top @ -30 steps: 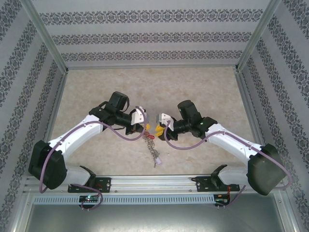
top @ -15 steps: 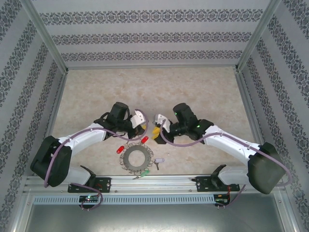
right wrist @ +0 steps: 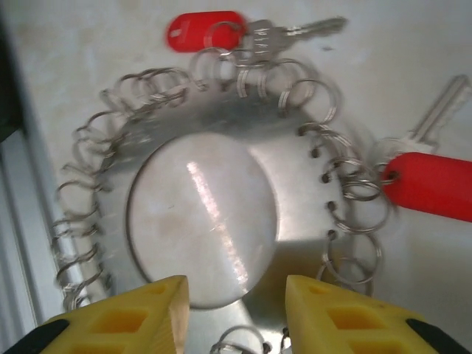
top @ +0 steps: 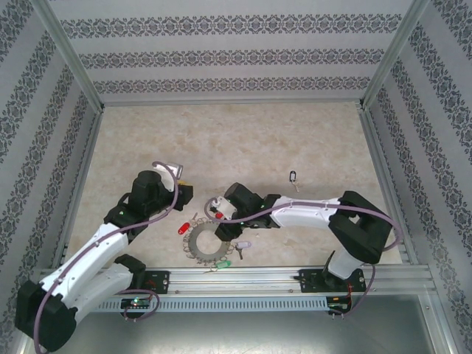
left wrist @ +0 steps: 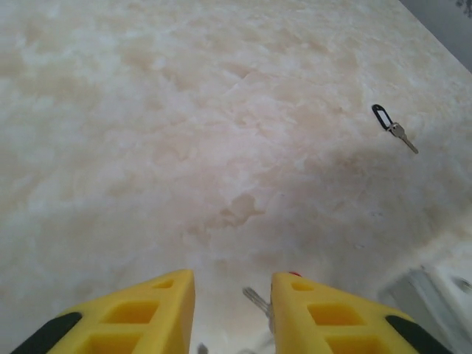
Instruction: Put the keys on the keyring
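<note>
Red keys (right wrist: 431, 184) touch the keyring (right wrist: 295, 177) under spread right pincer (right wrist: 236, 310); spread left pincer (left wrist: 232, 310) faces black-tagged key (left wrist: 383, 118).

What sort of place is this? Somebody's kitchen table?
Most likely a robot test booth, not a home. A left arm and a right arm are bolted to a metal rail, and patterned panels wall in a marble-look tabletop.

Shiny metal keyring (right wrist: 214, 114), glossy plastic-tagged keys (right wrist: 203, 29)
</note>
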